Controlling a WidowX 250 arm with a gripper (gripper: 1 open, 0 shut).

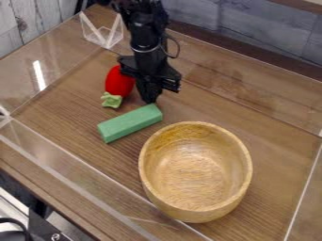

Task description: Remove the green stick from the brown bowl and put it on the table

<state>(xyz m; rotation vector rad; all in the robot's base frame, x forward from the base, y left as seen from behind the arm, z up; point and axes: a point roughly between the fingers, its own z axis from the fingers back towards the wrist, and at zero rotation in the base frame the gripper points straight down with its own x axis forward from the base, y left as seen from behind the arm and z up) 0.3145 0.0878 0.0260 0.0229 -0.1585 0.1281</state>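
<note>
The green stick [131, 122] lies flat on the table [239, 94], just left of the brown bowl [189, 128] and apart from it. The bowl is empty inside. My gripper [150, 92] points straight down and hangs close above the table, just behind the stick's right end and beside a red fruit toy [119, 81]. Nothing shows between its dark fingers, and they look close together. I cannot make out a gap between them.
Low clear acrylic walls [38, 80] edge the tabletop on the left, and another wall [88, 184] runs along the front. The red toy sits left of the gripper, almost touching it. A clear bracket [101, 33] stands at the back to the left of the arm.
</note>
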